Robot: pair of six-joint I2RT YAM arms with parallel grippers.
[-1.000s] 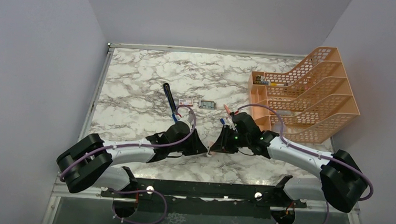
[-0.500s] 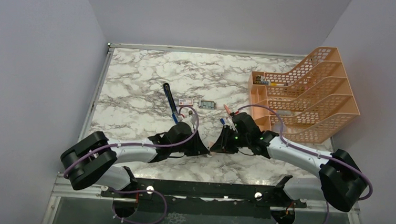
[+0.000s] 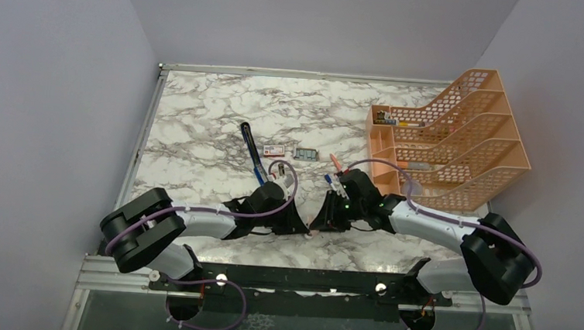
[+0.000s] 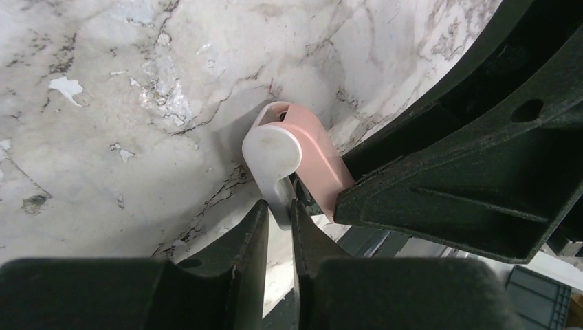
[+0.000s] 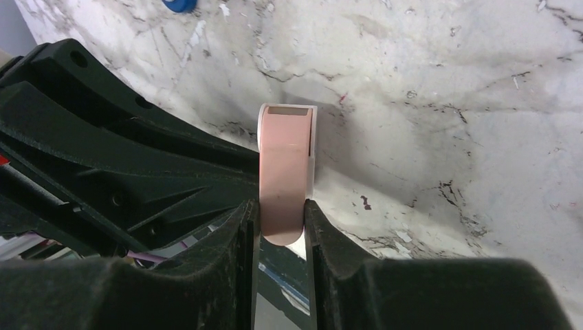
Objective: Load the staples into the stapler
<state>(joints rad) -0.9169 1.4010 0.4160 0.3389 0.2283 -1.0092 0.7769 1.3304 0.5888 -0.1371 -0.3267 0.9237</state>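
Seen from above, a marble table carries an orange mesh file rack at its far right. My left pincer and my right pincer meet tip to tip near the front edge of the table, to the left of the rack and nearer than it. Both are on one small pink-and-white stapler. My right pincer is closed on it, with one finger flat against each side of the pink body. My left pincer is drawn in to a narrow slit, with the object's white lower edge pinched between its fingers. I cannot tell whether the object touches the marble. Another tool, slim and black-and-blue, lies flat on the table well to the left of the rack, slanting from far left to near right, with neither pincer on it. A red-and-white staple sleeve lies just beside that tool on the rack's side. A grey staple tray lies next in line, between that sleeve and the rack. Both pieces are apart from my pincers.
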